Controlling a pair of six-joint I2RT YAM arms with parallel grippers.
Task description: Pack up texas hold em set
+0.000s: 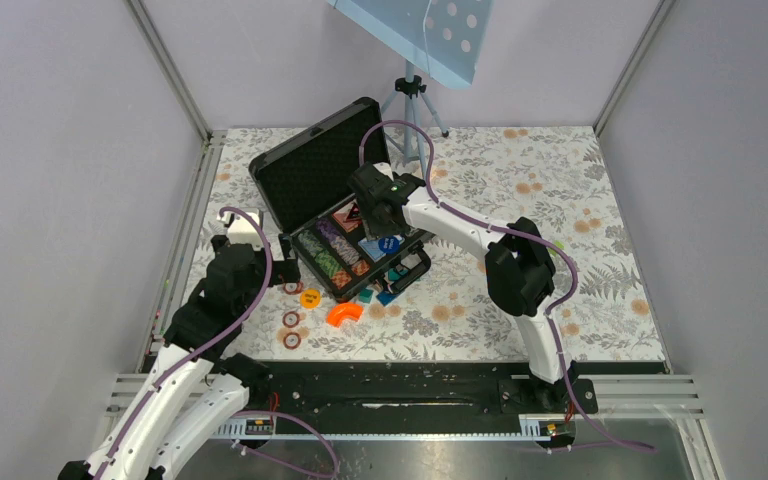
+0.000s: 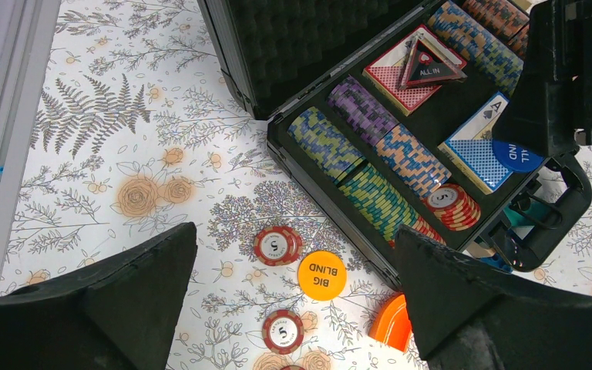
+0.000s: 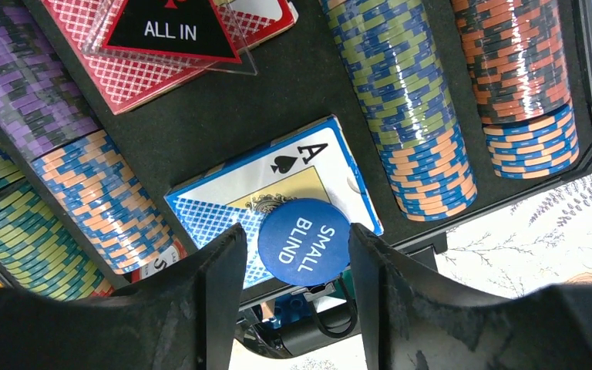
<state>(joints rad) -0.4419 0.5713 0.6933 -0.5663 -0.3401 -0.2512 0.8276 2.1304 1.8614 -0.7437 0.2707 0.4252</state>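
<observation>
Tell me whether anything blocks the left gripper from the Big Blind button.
Nothing visible does. The left gripper hangs open above the table, and the Big Blind button lies bare between its fingers in the wrist view. A red chip lies close beside it and the orange piece nearby; neither covers it.

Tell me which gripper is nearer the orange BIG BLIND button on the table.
Left. The left gripper hangs open well above the table, to the left of the BIG BLIND button, beside the case. The right gripper is farther off, inside the open case, straddling the SMALL BLIND button.
</observation>
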